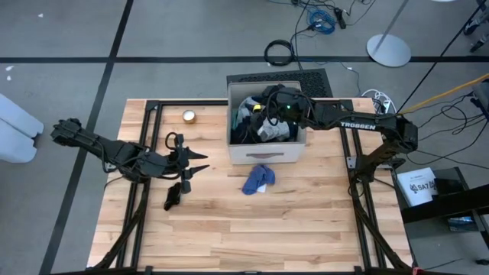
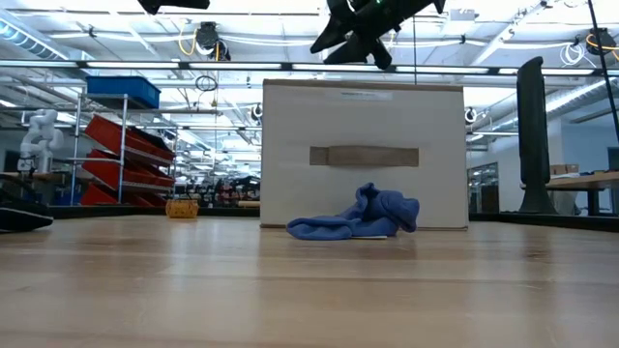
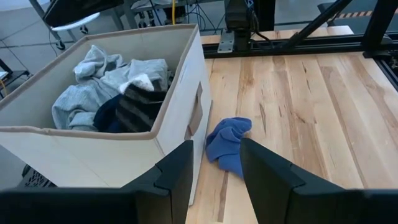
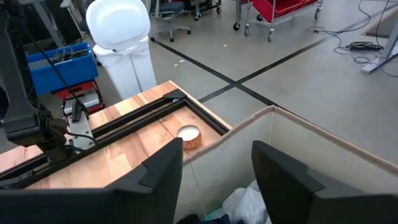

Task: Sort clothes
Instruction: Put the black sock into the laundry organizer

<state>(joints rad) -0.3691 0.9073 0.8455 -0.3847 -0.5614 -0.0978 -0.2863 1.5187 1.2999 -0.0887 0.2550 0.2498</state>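
A beige fabric box (image 1: pixel 267 153) stands at the table's far middle, with grey and dark striped clothes (image 3: pixel 124 99) piled inside it. A blue garment (image 1: pixel 260 179) lies crumpled on the table just in front of the box. Left of it, a small black sock (image 1: pixel 173 195) lies flat on the wood. My left gripper (image 1: pixel 200 162) hovers open above the table, left of the blue garment, pointing toward it. My right gripper (image 1: pixel 265 107) hangs open over the box's inside, above the clothes, with nothing between its fingers (image 4: pixel 161 168).
A small round tin (image 1: pixel 189 116) sits on the table left of the box. Black frame rails (image 1: pixel 145 137) run along the table's left and right sides. Bare wood stretches from the blue garment to the near edge.
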